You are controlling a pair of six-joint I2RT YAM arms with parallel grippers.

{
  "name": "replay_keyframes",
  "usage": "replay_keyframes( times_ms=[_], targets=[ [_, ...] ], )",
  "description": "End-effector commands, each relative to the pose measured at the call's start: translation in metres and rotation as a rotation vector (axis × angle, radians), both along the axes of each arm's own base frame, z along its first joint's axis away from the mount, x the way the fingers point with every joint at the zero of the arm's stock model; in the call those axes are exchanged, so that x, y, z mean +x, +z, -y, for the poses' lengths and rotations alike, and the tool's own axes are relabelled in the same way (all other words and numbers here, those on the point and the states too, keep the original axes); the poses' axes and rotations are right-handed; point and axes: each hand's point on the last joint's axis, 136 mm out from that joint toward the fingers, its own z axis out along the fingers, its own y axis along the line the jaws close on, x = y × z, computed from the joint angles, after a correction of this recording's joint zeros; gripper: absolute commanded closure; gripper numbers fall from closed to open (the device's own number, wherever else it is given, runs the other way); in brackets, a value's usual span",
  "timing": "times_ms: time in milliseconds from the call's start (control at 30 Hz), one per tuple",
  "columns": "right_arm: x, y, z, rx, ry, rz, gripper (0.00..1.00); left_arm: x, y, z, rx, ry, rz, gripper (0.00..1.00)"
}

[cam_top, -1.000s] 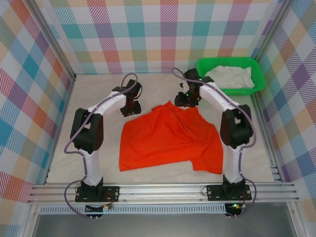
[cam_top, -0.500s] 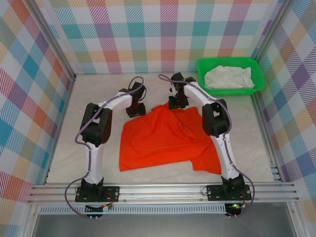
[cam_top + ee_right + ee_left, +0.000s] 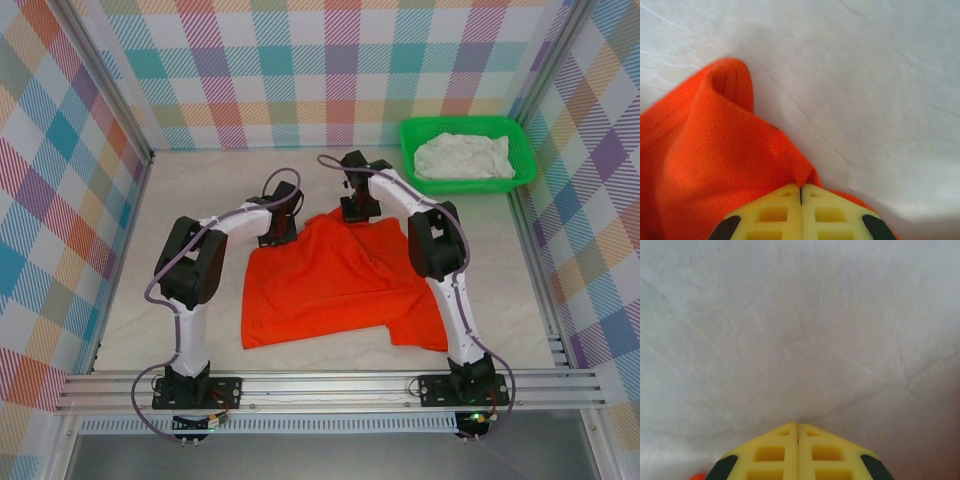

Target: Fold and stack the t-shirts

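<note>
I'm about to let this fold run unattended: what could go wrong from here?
The right pincer pinches only a thin edge of the orange t-shirt, so it may slip out. The left pincer is shut with barely any orange beside it; it may have missed, leaving the fold lopsided.

Matt knit cloth — orange t-shirt [image 3: 705,165], glossy plastic — green basket [image 3: 470,185]

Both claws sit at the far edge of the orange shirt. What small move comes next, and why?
Probably a slight lift of that far edge. The right gripper is shut on the orange t-shirt. The left gripper is shut by its far left corner, though whether it holds cloth is unclear. The shirt lies spread out, unfolded.
</note>
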Motion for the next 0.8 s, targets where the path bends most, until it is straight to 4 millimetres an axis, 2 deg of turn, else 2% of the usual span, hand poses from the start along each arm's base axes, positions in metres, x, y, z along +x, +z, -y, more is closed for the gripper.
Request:
replay_keyframes(
  times_ms=[0,133,267,433,533,633,767],
  targets=[
    [0.004,0.023,0.035,-0.127,-0.113,0.093,1.00,-0.039,0.009,-0.018,0.095,0.011,-0.089,1.00],
    [0.009,0.058,0.058,-0.187,-0.200,0.217,1.00,-0.021,0.060,-0.041,0.158,0.070,0.051,1.00],
    [0.010,0.079,0.069,-0.188,-0.252,0.312,1.00,-0.009,0.101,-0.061,0.153,0.131,0.181,1.00],
    [0.013,0.095,0.069,-0.136,-0.266,0.407,1.00,0.002,0.134,-0.070,0.139,0.146,0.302,1.00],
    [0.014,0.104,0.068,-0.116,-0.270,0.442,1.00,0.009,0.138,-0.072,0.142,0.150,0.314,1.00],
    [0.012,0.105,0.068,-0.119,-0.266,0.437,1.00,0.012,0.126,-0.066,0.116,0.134,0.279,1.00],
    [-0.007,0.096,0.097,-0.245,-0.352,0.401,1.00,0.006,0.097,-0.051,0.045,0.111,0.213,1.00]
  ],
)
